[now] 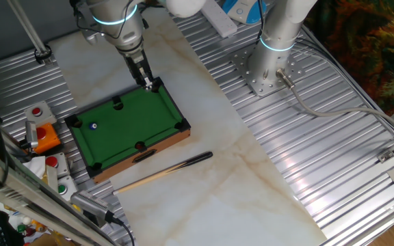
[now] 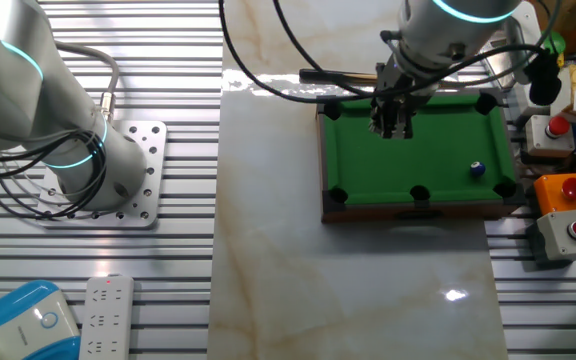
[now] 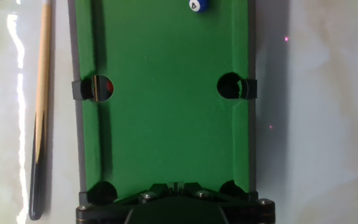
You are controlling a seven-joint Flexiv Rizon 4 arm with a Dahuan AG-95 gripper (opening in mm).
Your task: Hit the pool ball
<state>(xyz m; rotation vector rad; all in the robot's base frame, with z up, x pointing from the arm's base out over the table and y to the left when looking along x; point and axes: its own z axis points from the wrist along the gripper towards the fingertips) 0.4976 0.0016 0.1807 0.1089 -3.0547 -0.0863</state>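
Hand (image 2: 392, 128) positioned above one short end of the pool table (image 1: 125, 123); fingers closed, holding nothing. Pool ball (image 1: 93, 126) resting on felt near opposite short end.

pool table (image 1: 125, 130): matt green cloth bed, wooden sides, black plastic-looking pocket corners
pool ball (image 3: 199, 4): glossy dark blue with a white spot, at the top edge of the hand view
cue (image 1: 164, 171): smooth pale wood, glossy black butt
tabletop (image 1: 238, 184): polished marble-look slab, cream with tan veins, showing glare
side panels (image 1: 334, 116): ribbed bare metal, dull sheen
arm (image 2: 28, 90): smooth white shell, satin
gripper (image 2: 392, 122): dark matt metal
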